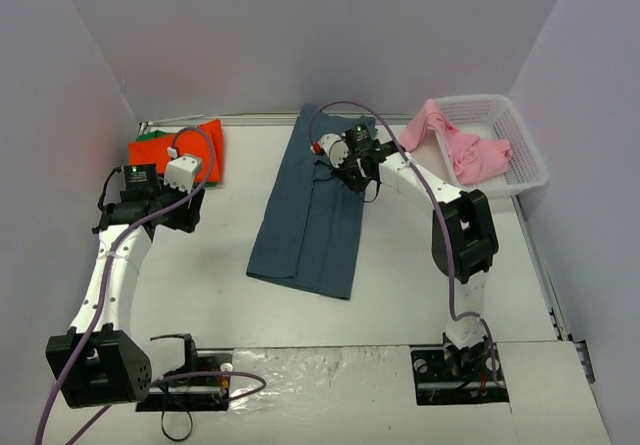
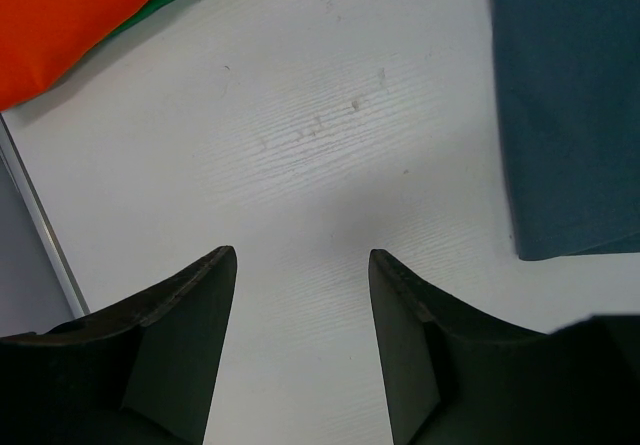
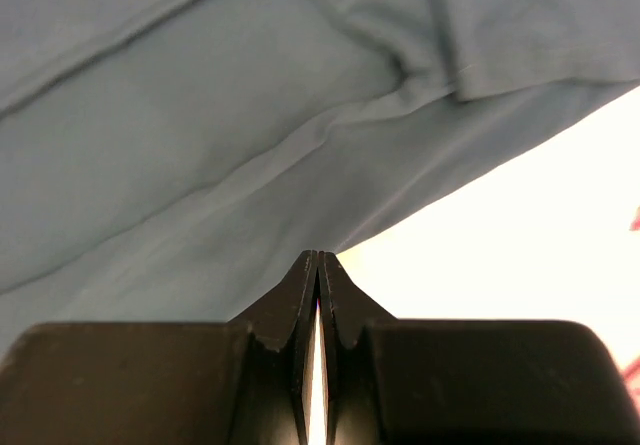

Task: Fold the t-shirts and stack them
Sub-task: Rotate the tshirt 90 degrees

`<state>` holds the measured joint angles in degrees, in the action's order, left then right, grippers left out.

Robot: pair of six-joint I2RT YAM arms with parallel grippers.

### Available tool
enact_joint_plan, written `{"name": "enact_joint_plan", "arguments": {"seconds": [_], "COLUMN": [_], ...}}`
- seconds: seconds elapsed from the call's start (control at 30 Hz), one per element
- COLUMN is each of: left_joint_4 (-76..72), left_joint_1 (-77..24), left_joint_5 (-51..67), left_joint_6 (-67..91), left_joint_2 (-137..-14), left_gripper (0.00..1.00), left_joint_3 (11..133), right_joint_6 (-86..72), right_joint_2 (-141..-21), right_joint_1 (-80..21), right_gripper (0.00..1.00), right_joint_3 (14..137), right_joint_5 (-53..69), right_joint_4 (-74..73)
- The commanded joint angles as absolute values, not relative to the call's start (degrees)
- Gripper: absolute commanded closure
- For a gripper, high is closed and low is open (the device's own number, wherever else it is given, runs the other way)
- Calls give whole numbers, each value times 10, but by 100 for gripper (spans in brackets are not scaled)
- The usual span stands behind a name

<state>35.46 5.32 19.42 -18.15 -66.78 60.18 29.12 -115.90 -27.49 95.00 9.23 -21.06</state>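
Observation:
The dark slate-blue t-shirt [image 1: 310, 215] lies lengthwise mid-table, its left side folded in over the middle. My right gripper [image 1: 345, 165] hovers over its upper right part. In the right wrist view that gripper [image 3: 318, 257] is shut, and the edge of the blue cloth [image 3: 200, 135] runs right into its tips. The orange-red t-shirt [image 1: 185, 145] lies folded at the back left on top of the green one [image 1: 150, 136]. My left gripper [image 1: 192, 187] stands open beside them over bare table [image 2: 300, 255], holding nothing. The light pink t-shirt [image 1: 465, 145] lies crumpled in the basket.
The white lattice basket [image 1: 520, 145] stands at the back right, with a pink sleeve hanging over its left rim. Grey walls close in the table at the back and on both sides. The arm bases and cables sit at the near edge.

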Motion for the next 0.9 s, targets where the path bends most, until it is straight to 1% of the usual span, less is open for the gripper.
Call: {"name": "enact_joint_plan", "arguments": {"seconds": [0.0, 0.4, 0.6, 0.87], "left_joint_4": [352, 351, 347, 345], "left_joint_1": [57, 57, 57, 57], "left_joint_5": [201, 202, 202, 207], "left_joint_6": [-177, -178, -178, -179], "left_joint_2": [-661, -667, -667, -667], "left_gripper": [46, 46, 45, 45], "left_joint_3": [613, 612, 607, 605], "right_joint_6": [298, 288, 285, 289], "right_joint_2": [-1140, -1145, -1164, -1198], "right_joint_1": [-279, -285, -288, -287], "right_gripper": [100, 100, 100, 100], "right_joint_3": [913, 848, 835, 843], "right_joint_5": [120, 167, 186, 173], "right_joint_4": [-250, -255, -255, -255]}}
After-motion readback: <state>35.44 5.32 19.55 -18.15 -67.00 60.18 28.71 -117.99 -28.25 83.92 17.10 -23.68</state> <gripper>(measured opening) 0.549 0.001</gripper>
